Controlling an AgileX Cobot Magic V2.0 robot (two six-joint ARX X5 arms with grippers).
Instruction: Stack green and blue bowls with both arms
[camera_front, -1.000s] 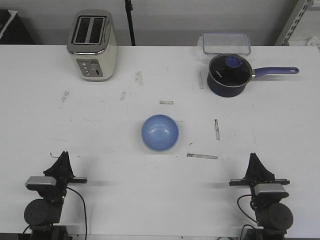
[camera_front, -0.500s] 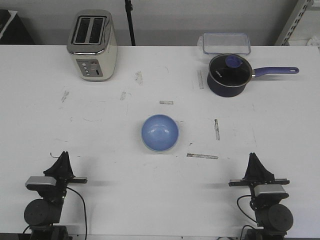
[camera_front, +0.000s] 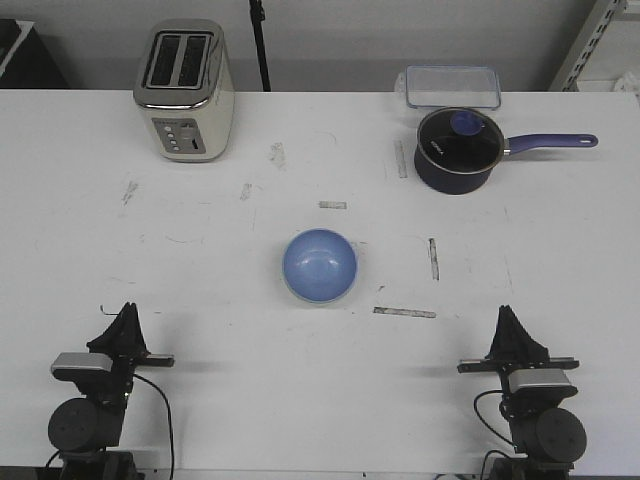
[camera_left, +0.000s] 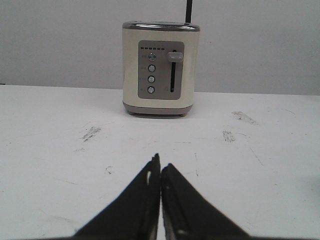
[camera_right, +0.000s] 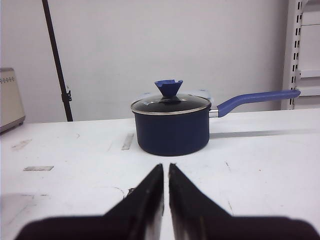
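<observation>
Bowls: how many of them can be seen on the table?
1 is clearly visible: the blue bowl, at the middle of the table. A pale rim shows around its edge, so the green bowl may sit hidden beneath it; I cannot tell.

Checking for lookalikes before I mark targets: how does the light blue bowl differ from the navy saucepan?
The light periwinkle blue bowl is open and pale; the dark navy saucepan wears a glass lid with a blue knob. The bowl has no handle; the saucepan has a long blue one. The bowl sits mid-table, the saucepan at the far right. Both are round and stand upright.
</observation>
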